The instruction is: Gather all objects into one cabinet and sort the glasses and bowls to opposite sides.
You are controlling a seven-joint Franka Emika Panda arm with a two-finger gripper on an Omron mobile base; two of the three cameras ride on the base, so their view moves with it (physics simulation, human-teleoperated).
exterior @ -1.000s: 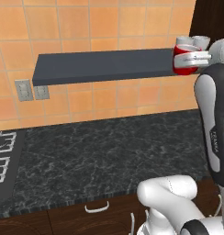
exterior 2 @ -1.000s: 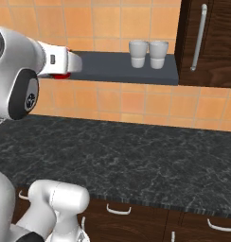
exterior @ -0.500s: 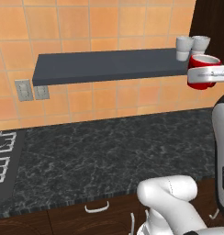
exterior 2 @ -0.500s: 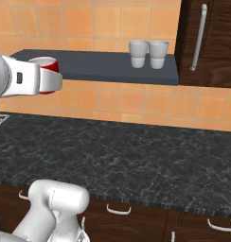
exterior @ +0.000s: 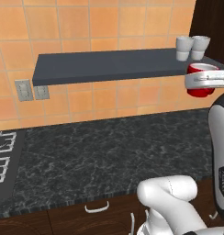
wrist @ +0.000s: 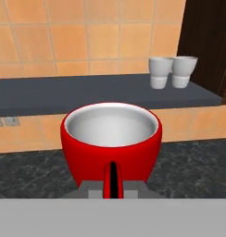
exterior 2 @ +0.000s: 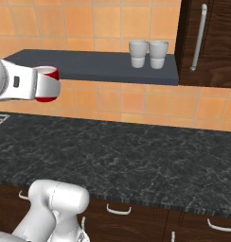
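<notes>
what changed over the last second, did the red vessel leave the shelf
Yes. The gripper, shut on the red vessel, has carried it off the grey shelf, down and back toward the base, so it now hangs in the air in front of the shelf, above the counter. The two pale cups stayed at the shelf's end by the cabinet, whose door is shut.

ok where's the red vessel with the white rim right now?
The red vessel is held in the gripper, in the air above the dark counter, just in front of and below the grey wall shelf, left of the two pale cups in the right base view.
</notes>
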